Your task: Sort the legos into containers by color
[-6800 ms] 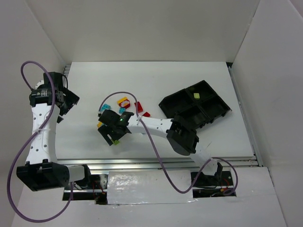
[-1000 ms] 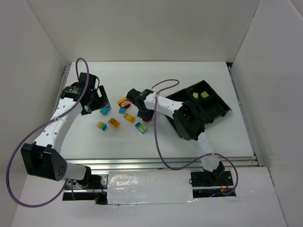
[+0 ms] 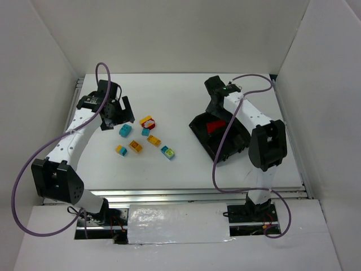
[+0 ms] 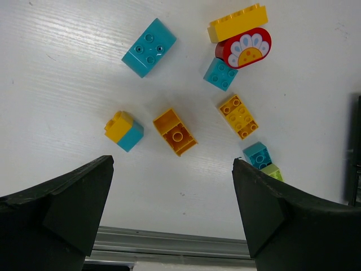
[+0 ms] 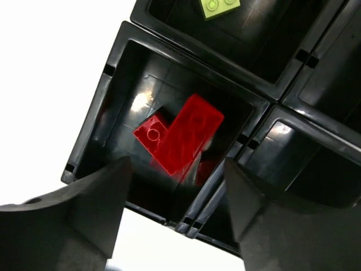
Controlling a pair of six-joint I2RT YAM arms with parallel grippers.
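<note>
Several legos lie loose on the white table: a cyan brick (image 4: 149, 47), a yellow brick (image 4: 237, 22) against a red rounded piece (image 4: 243, 48), a small cyan one (image 4: 220, 73), a yellow one (image 4: 239, 116), an orange one (image 4: 175, 131), a yellow-cyan one (image 4: 123, 130) and a cyan-green one (image 4: 261, 158). My left gripper (image 4: 172, 162) (image 3: 119, 117) is open and empty above them. My right gripper (image 5: 176, 164) (image 3: 217, 107) is open and empty over the black tray (image 5: 93, 132) (image 3: 198, 131). Red bricks (image 5: 180, 132) (image 3: 214, 126) lie in one compartment, a light green brick (image 5: 219, 5) in the one beside it.
The metal rail of the table's near edge (image 4: 169, 245) runs below the left gripper. White walls close in the table on three sides. The right arm and its purple cable (image 3: 225, 141) cross over the tray.
My right gripper has moved from the pile of bricks to the tray, and red bricks now lie in a compartment. My left gripper has shifted slightly right, still open.
</note>
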